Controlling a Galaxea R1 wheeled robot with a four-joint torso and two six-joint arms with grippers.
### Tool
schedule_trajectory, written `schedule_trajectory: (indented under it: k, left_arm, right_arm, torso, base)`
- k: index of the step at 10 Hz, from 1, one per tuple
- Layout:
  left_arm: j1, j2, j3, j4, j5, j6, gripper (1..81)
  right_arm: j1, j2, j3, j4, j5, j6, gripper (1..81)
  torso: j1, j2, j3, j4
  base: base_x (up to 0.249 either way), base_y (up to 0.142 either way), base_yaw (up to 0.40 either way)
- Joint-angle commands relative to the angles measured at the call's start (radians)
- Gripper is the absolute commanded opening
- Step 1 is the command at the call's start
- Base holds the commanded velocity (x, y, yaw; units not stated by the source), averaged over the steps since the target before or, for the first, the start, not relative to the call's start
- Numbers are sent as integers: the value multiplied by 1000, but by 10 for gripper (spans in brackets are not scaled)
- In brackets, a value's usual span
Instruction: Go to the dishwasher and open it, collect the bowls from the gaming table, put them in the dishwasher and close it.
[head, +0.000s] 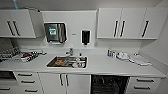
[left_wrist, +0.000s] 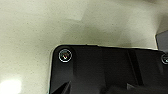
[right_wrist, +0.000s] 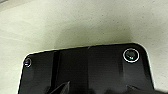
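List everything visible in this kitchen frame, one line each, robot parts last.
Dishwasher: one, dark interior showing, under the counter right of the sink.
Sink: one, steel, items inside, counter centre.
Tap: one, behind the sink.
Counter: one, white.
Wall cabinets: white, dark handles, up high.
Paper dispenser: one, steel, on the wall.
Soap dispenser: one, black, on the wall.
Dish rack: one, counter left.
Floor: pale, speckled.
Wrist plates: dark, in the wrist views.

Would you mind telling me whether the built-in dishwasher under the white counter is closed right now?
No, the built-in dishwasher below the white counter shows a dark open interior with wire racks instead of a closed front.
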Motion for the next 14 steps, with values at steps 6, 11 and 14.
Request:
schedule_trajectory:
  k: [6, 11, 14]
  left_arm:
    - [-38, 3, -1, 3, 39, 4, 811]
    - [-38, 0, -21, 4, 41, 5, 811]
    - [-38, 6, -24, 7, 41, 5, 811]
  right_arm:
    - [57, 23, -8, -8, -46, -14, 811]
    - [55, 33, -8, -7, -46, -14, 811]
    - [45, 37, -9, -10, -46, -14, 811]
  torso:
    - [-175, 272, 116, 0]
    - [-270, 414, 126, 0]
    - [-335, 515, 137, 0]
  base:
    - [0, 0, 0]
    - [0, 0, 0]
    - [0, 0, 0]
